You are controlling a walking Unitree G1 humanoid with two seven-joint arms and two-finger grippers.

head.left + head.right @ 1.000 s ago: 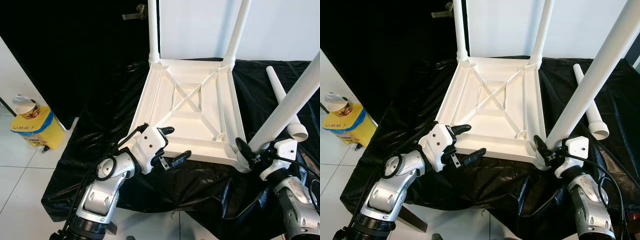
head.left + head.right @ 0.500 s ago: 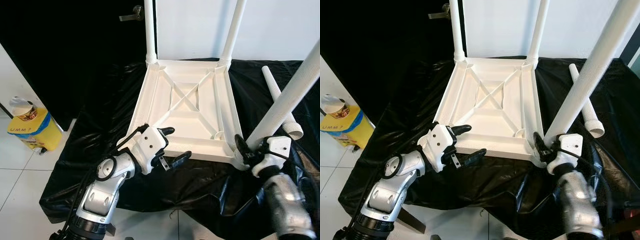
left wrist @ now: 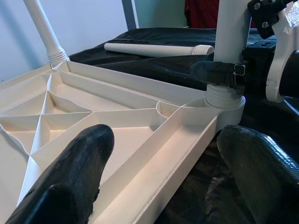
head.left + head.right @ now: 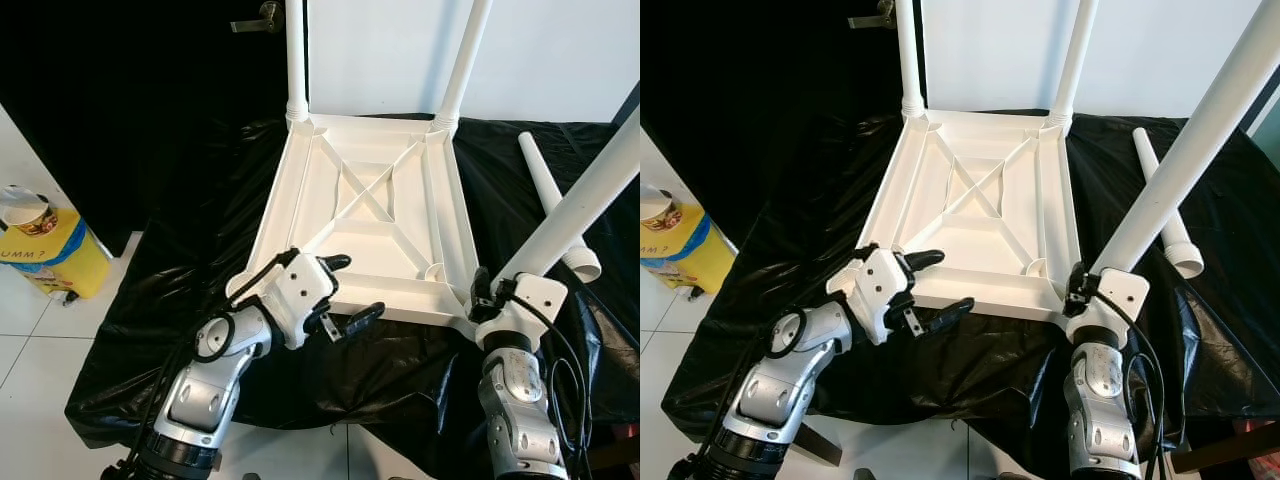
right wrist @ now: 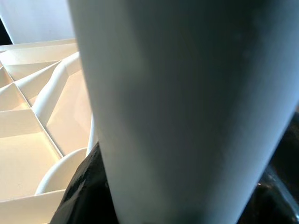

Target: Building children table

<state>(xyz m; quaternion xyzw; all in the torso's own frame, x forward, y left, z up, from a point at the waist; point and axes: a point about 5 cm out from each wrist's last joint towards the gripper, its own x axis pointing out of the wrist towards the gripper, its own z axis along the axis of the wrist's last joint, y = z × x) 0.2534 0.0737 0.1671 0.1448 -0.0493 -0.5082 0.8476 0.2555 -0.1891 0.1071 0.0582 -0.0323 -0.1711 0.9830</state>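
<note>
Left eye view: the upturned white plastic tabletop (image 4: 370, 215) is lying on a black sheet (image 4: 170, 290). A long white tube leg (image 4: 580, 205) is standing in its near right corner, pinched by the right claw (image 4: 482, 296). The left claw (image 4: 343, 290), spread, is straddling its near edge.

black sheet (image 4: 180, 270), yellow box (image 4: 45, 262), paper cup (image 4: 22, 208), door handle (image 4: 257, 17)

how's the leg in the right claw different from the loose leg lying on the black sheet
The held leg stands up, leaning, with its base at the tabletop's near corner, gripped by the right claw. The loose leg lies flat on the black sheet, apart from the tabletop, ungripped. Both are white tapered tubes.
</note>
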